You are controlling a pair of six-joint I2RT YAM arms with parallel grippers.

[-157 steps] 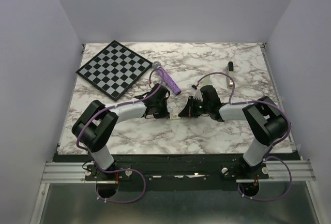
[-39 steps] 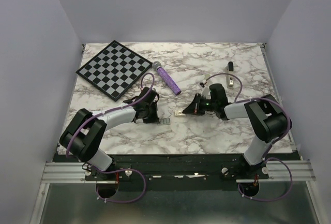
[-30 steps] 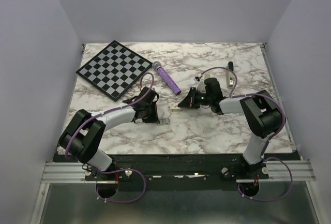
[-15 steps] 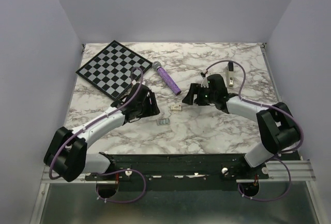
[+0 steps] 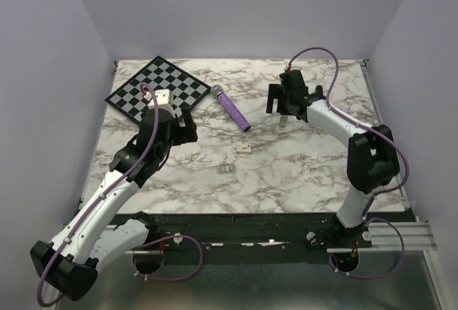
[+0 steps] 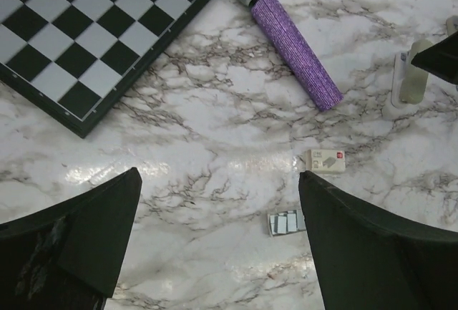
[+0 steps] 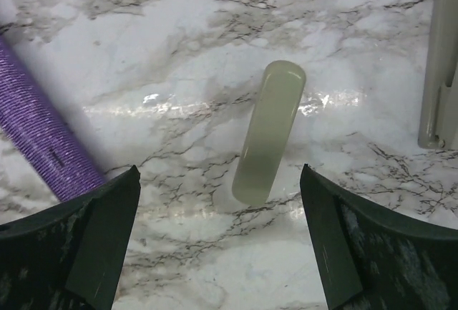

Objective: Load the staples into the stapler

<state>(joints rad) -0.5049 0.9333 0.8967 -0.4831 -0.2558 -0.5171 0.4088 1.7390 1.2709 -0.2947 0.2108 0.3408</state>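
We hang R gripper [image 7: 218, 174] wide open, empty, over stapler [image 7: 268, 132], prob. to grab it; L gripper [image 6: 218, 175] agape, empty, staples [image 6: 285, 222] at its 4 o'clock.

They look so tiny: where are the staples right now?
In the top view, the staples lie on the table near its centre, just below and left of the small cream box.

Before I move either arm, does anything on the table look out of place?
Only the staples: they lie in a small open tray on the marble table in what looks like a few short strips, beside the small cream box and well apart from the pale green stapler. Nothing looks spilled or damaged.
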